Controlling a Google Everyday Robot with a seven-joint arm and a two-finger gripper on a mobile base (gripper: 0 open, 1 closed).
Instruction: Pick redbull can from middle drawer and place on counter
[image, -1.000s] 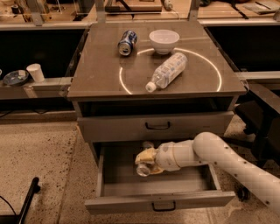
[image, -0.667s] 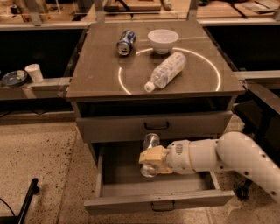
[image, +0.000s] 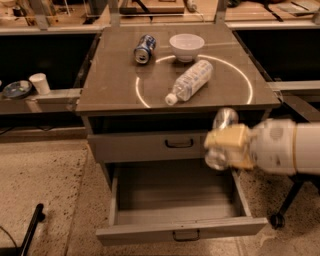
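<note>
Camera view, one moment, noted point by point:
- Found the gripper (image: 223, 145) at right, in front of the cabinet, level with the closed upper drawer (image: 150, 146).
- Saw its tan fingers (image: 231, 138) clamped on the silver can (image: 225, 120), with the can's ends showing above and below them.
- Placed that can in the air, roughly upright and blurred, over the right side of the open drawer (image: 175, 231), touching neither drawer nor counter (image: 110, 85).
- Noted its top close beneath the counter's front edge.
- Followed the white arm (image: 285, 147) off the right edge.
- Saw the open drawer standing well out, lowest in the cabinet, with a dark loop handle (image: 186, 235) on its front.
- Counted three things on the counter:
  - a blue-and-white can (image: 142, 48) on its side at back left;
  - a white bowl (image: 186, 46) near it, at the far arc of the white ring (image: 137, 87);
  - a clear bottle (image: 190, 81) lying inside that ring, cap toward the front.
- Spotted a paper cup (image: 39, 83) and a dish (image: 16, 89) on the ledge at left, well apart from the counter.
</note>
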